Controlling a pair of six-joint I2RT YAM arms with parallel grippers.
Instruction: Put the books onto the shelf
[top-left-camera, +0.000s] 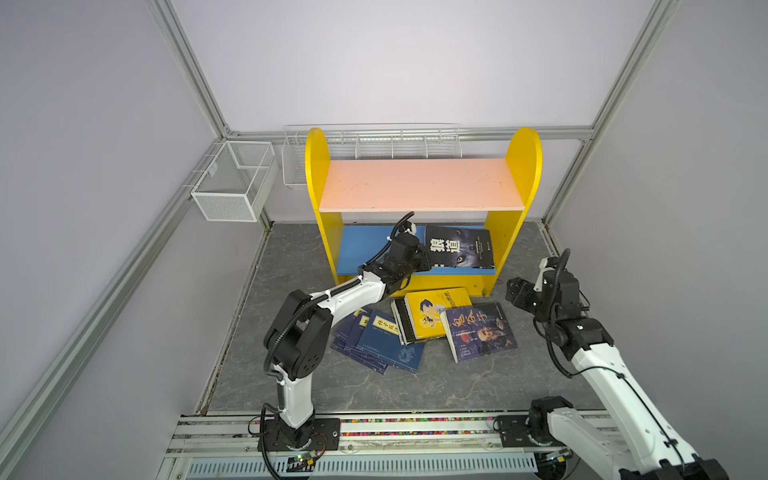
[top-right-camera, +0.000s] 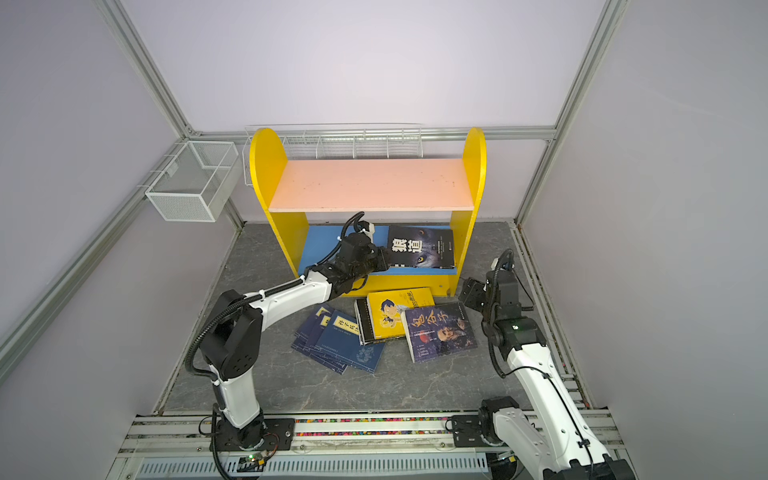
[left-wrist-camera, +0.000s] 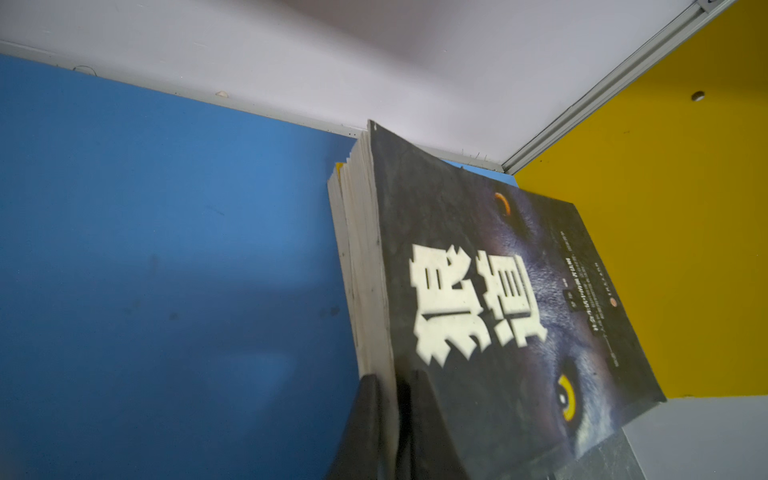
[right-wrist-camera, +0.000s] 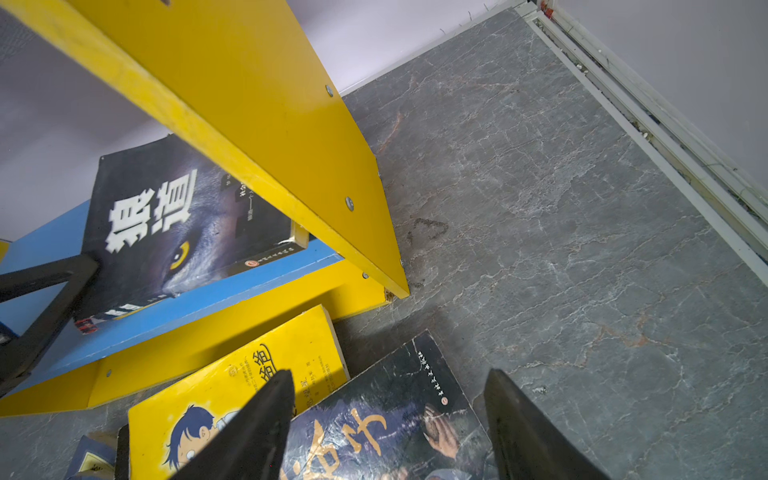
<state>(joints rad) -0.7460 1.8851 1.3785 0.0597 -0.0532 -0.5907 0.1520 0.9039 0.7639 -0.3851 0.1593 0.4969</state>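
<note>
Jaws, left: left gripper (left-wrist-camera: 395, 380) pinched on the near corner of the wolf-cover book (top-left-camera: 459, 249), which lies flat on the blue lower board (top-left-camera: 365, 249) of the shelf (top-left-camera: 524, 166), near its right panel, over a yellow-edged volume (right-wrist-camera: 300, 237). Table (top-left-camera: 374, 390), fronting shelf: fanned navy books (top-left-camera: 386, 340); yellow cartoon book (top-left-camera: 432, 311); purple book (top-left-camera: 482, 332). Jaws, right: right gripper (top-left-camera: 519, 293) spread wide, empty, over the purple book. Step judged: seating the wolf-cover book. Next: release, back out low under the pink board (top-left-camera: 419, 185).
</note>
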